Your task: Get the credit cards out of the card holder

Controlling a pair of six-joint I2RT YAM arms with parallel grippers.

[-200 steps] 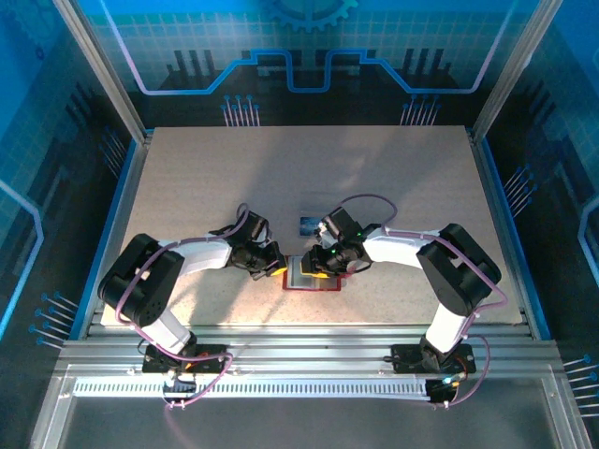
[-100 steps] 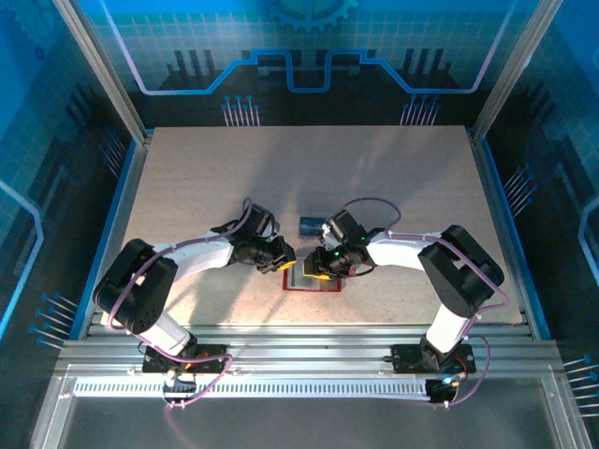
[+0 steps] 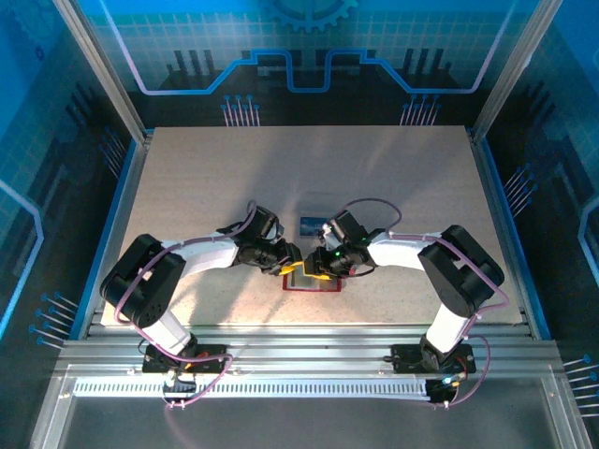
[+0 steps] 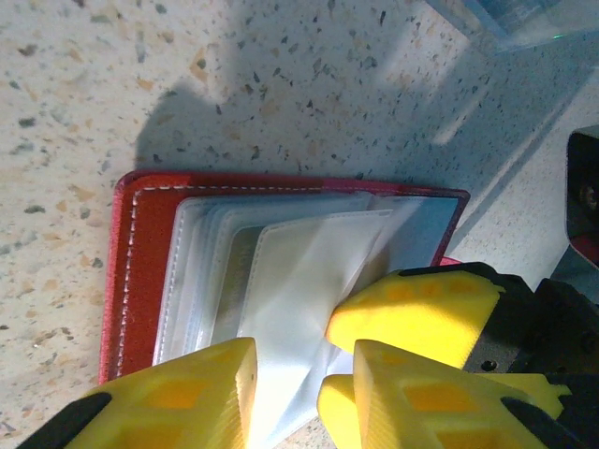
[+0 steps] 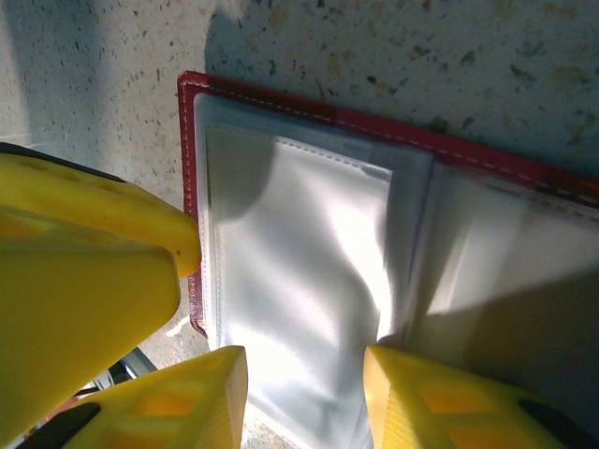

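Note:
The card holder (image 3: 311, 283) lies open and flat near the table's front, dark red with greyish clear pockets (image 4: 281, 271). My left gripper (image 4: 301, 374) hangs over its left end, jaws apart, with a loose pocket leaf between them. My right gripper (image 5: 304, 374) is open too and straddles a pocket leaf (image 5: 299, 253) from the other side. One right finger (image 4: 412, 304) crowds in beside my left fingers. From above, the left gripper (image 3: 292, 261) and right gripper (image 3: 316, 269) nearly touch over the wallet. One blue credit card (image 3: 308, 224) lies just behind them. I cannot tell whether cards sit in the pockets.
A clear plastic tray (image 4: 524, 19) sits just behind the wallet, where the blue card lies. Bare speckled tabletop (image 3: 206, 178) spreads all round. Metal rails (image 3: 299, 360) run along the near edge, and blue enclosure walls stand on the other sides.
My left gripper has moved right onto the wallet's left end and its jaws have opened. The right gripper has stayed over the wallet.

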